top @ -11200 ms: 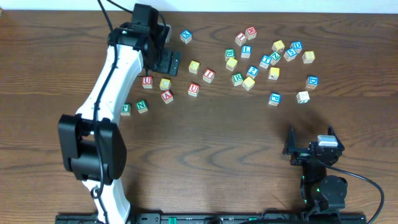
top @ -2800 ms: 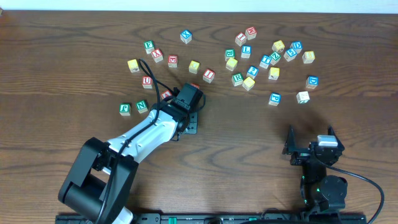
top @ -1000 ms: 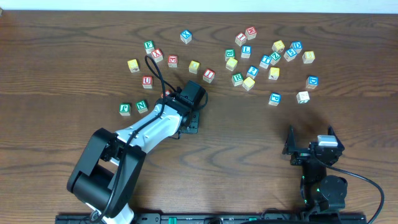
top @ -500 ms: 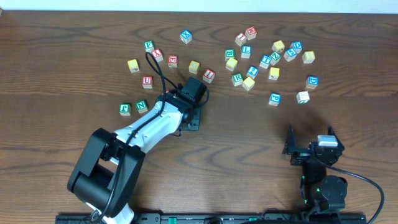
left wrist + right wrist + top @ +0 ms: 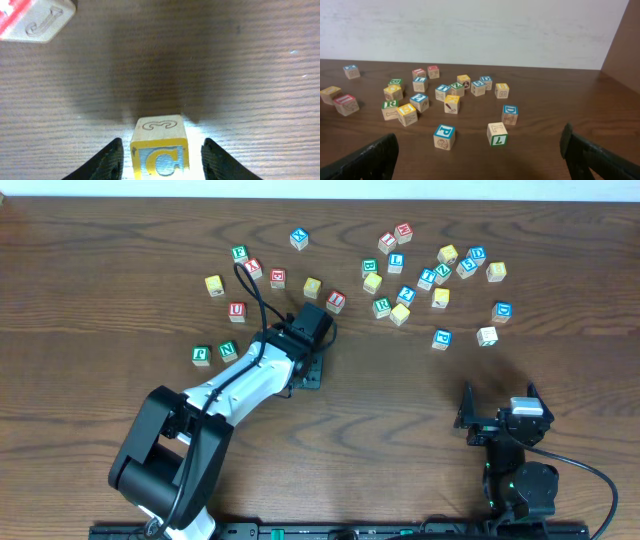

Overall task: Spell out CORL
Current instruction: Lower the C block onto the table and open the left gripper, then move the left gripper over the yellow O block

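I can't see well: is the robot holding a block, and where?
Nothing is held. The small wooden cube with a yellow C sits between the left gripper's open fingers, untouched; the right gripper is empty.

Left arm (image 5: 240, 385) is wearing a white shell along its long link, with black housings bulging at the joints; a thin black cable (image 5: 248, 288) is looping off near its wrist; left fingers (image 5: 112, 160) are showing matte black, rounded at the tips; right arm (image 5: 512, 442) is showing black throughout, carrying a small pale grey module (image 5: 527, 408) and glowing with tiny green lights (image 5: 505, 478); a black lead (image 5: 613, 500) is trailing from it; right fingers (image 5: 370, 157) are reading as dark, rough-edged wedges.
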Robot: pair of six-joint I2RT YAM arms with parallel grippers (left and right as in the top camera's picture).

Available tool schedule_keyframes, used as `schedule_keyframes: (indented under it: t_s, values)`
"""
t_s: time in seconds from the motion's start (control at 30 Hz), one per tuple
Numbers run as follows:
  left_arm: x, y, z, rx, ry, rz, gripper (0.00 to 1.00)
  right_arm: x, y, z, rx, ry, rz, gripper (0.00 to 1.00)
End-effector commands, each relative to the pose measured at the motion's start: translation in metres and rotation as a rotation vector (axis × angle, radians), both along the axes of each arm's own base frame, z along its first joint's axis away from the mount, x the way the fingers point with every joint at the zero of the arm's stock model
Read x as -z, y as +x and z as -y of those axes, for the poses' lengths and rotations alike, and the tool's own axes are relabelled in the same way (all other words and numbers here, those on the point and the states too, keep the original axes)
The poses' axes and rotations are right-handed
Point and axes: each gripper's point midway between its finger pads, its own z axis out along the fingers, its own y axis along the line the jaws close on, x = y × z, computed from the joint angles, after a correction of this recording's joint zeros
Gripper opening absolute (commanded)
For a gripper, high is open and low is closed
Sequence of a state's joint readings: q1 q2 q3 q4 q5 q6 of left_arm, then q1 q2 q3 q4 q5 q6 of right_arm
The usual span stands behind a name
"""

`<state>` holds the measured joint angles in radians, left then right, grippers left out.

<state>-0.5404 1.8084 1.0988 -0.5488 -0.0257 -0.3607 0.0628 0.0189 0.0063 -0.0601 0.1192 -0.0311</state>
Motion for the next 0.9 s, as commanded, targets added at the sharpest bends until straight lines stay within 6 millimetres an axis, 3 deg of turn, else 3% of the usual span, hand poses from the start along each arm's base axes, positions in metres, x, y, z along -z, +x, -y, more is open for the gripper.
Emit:
schedule_keyframes:
  t_s: [0.0,0.1,0.33,0.47,0.53,0.7,0.87]
  values:
    - [-0.016,0.016,0.009,0.018,-0.015,0.037,0.57,0.001,0.000,0.000,-0.004,-0.008,-0.004,0.99]
    - [-0.028,0.020,0.018,0.067,-0.040,0.036,0.66,0.001,0.000,0.000,-0.004,-0.008,-0.004,0.99]
    - [-0.063,0.038,0.029,0.132,-0.047,0.085,0.75,0.001,0.000,0.000,-0.004,-0.008,-0.004,0.99]
    - [-0.089,0.050,0.035,0.212,-0.046,0.126,0.89,0.001,0.000,0.000,-0.004,-0.008,-0.004,0.99]
    - [-0.102,0.059,0.032,0.238,-0.041,0.146,0.95,0.001,0.000,0.000,-0.004,-0.008,-0.004,0.99]
    - [-0.124,0.090,0.008,0.192,-0.026,0.155,0.96,0.001,0.000,0.000,-0.004,-0.008,-0.004,0.99]
    - [-0.119,0.121,-0.005,0.201,-0.014,0.056,0.96,0.001,0.000,0.000,-0.004,-0.008,-0.004,0.99]
